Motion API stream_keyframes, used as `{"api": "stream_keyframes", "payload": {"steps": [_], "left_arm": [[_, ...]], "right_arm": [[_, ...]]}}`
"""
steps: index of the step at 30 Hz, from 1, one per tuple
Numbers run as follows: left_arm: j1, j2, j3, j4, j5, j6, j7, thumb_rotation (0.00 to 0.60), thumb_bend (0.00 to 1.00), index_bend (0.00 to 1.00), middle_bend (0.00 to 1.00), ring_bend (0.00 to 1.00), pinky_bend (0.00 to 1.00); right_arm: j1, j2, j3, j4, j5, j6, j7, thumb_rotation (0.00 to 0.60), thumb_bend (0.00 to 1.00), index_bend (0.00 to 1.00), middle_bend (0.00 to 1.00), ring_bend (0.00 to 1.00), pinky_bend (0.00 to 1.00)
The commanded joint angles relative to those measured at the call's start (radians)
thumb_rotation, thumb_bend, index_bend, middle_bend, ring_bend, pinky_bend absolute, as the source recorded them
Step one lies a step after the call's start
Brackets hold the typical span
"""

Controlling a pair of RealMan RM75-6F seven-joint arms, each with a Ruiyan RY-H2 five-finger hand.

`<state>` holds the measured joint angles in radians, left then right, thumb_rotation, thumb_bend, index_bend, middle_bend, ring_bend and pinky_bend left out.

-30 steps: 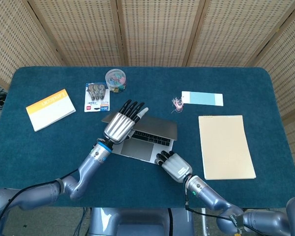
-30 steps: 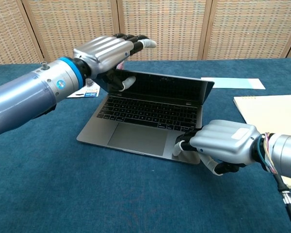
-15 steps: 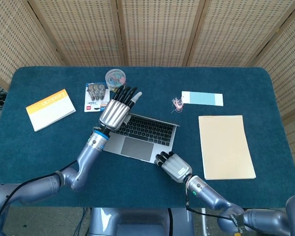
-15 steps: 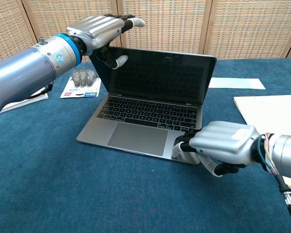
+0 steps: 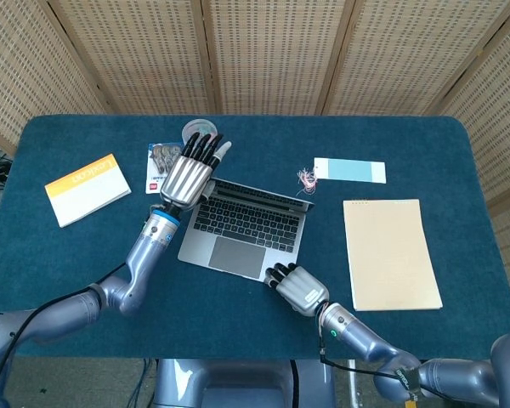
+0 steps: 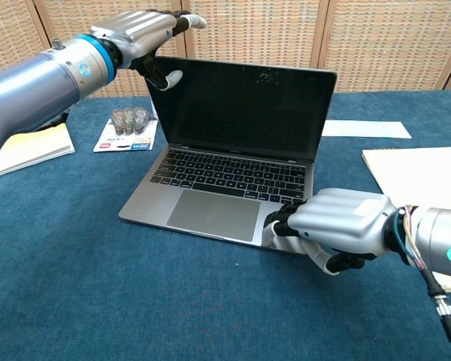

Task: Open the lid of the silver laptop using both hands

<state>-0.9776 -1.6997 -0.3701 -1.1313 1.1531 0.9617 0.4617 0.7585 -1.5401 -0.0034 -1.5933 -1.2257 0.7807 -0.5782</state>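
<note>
You're at the tail of the lift: the silver laptop [image 6: 233, 162] sits mid-table on the blue cloth, its lid [image 6: 248, 109] standing close to upright, screen dark and facing you. Your left hand [image 6: 139, 34] is at the lid's top left corner, thumb on the screen side and fingers stretched flat over the top edge, so it's pushing that corner back. Your right hand [image 6: 338, 226] presses down on the base's front right corner with fingers curled over the edge (pinning it, not lifting).

Next, I'd say, comes only a small nudge back to a comfortable viewing angle, if any, then release: ease the left thumb off the corner without jerking the hinge, and lift the right hand straight up.

Against a second ago, the lid has swung from partly open to near vertical, your left hand has travelled up and back with it, toward the battery pack [image 5: 163, 163], and the right hand has stayed put.
</note>
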Motion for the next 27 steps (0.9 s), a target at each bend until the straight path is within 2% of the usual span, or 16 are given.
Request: {"api": "stream_keyframes", "payload": {"steps": [1, 19, 27], "left_arm": [[-0.019, -0.003, -0.009, 0.023, -0.011, -0.011, -0.012, 0.6, 0.49, 0.0, 0.0, 0.0, 0.0], [-0.096, -0.059, -0.019, 0.17, -0.069, -0.045, -0.003, 0.6, 0.49, 0.0, 0.0, 0.0, 0.0], [-0.126, -0.079, -0.041, 0.228, -0.104, -0.044, 0.003, 0.6, 0.49, 0.0, 0.0, 0.0, 0.0]], "right_arm": [[0.004, 0.004, -0.002, -0.002, -0.001, -0.001, 0.003, 0.6, 1.0, 0.19, 0.2, 0.13, 0.25], [0.014, 0.019, -0.021, 0.014, -0.016, -0.01, 0.043, 0.6, 1.0, 0.19, 0.2, 0.13, 0.25], [0.015, 0.027, -0.018, 0.011, -0.02, -0.004, 0.064, 0.6, 1.0, 0.19, 0.2, 0.13, 0.25]]}}
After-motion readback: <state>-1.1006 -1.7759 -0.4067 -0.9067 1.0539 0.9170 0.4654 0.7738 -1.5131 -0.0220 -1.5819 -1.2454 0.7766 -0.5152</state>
